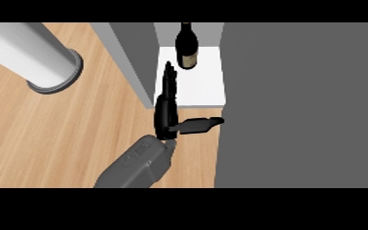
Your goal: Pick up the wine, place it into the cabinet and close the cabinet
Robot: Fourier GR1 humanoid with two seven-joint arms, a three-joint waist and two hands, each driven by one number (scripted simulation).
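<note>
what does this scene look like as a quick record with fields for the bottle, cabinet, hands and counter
bottle: dark wine bottle, upright at the back of the white shelf
cabinet: cabinet open, bottle inside
left hand: left hand open, fingers straight, tips beside the bottle's base, thumb out to the right; contact cannot be told
right hand: not in view
counter: wooden counter with a pale cylinder at upper left
left to do: close the cabinet
</note>
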